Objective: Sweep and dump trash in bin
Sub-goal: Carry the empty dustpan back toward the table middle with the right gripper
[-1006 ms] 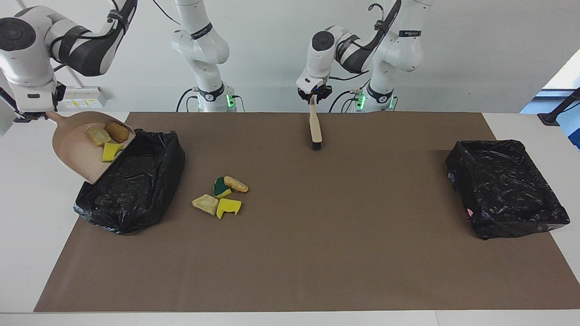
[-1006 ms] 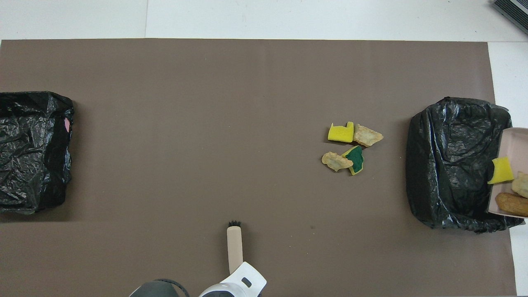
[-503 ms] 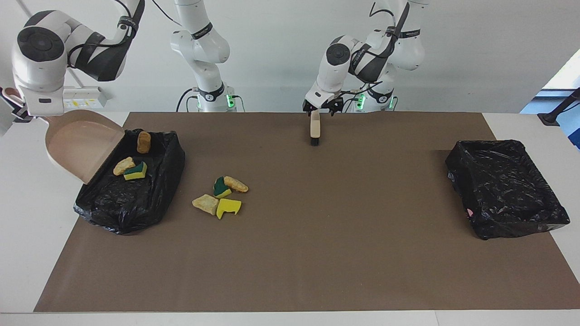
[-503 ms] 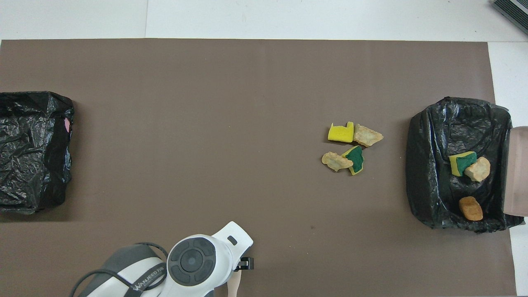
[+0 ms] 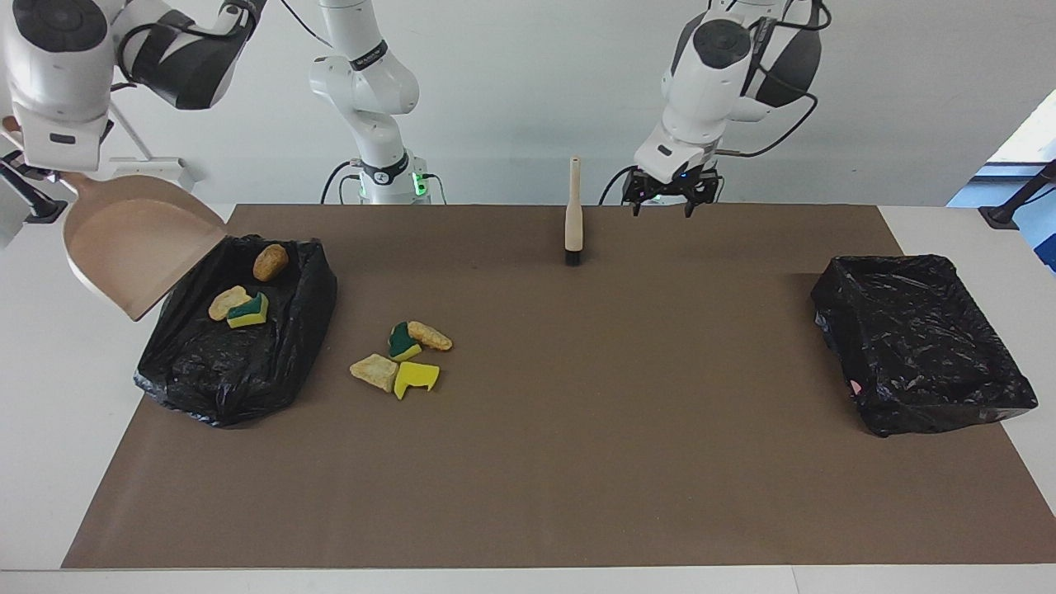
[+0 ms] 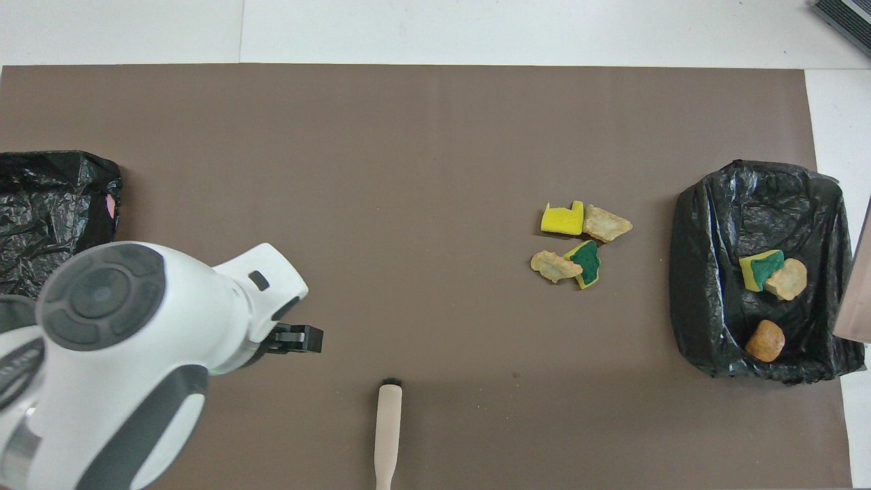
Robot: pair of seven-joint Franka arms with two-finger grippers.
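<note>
The beige dustpan [image 5: 136, 247] hangs tilted over the edge of the black-lined bin [image 5: 214, 388] at the right arm's end; my right gripper [image 5: 51, 165] is shut on its handle. Three trash pieces [image 5: 247, 307] lie in that bin [image 6: 701, 286], seen from overhead as a sponge scrap [image 6: 761, 267] and two lumps. Several more trash pieces [image 5: 402, 355] [image 6: 578, 245] lie on the mat beside the bin. The brush [image 5: 572, 219] [image 6: 388, 429] stands on its bristles with nothing holding it. My left gripper [image 5: 662, 206] [image 6: 303, 339] hangs open above the mat's edge, off to the brush's side.
A second black-lined bin [image 5: 920, 346] [image 6: 54, 224] sits at the left arm's end of the brown mat [image 5: 577, 462]. Only a sliver of the dustpan [image 6: 856, 292] shows in the overhead view.
The dustpan tipped and three trash pieces slid into the bin, then the pan lifted slightly. The left gripper opened, let go of the brush, and rose toward the left arm's end.
</note>
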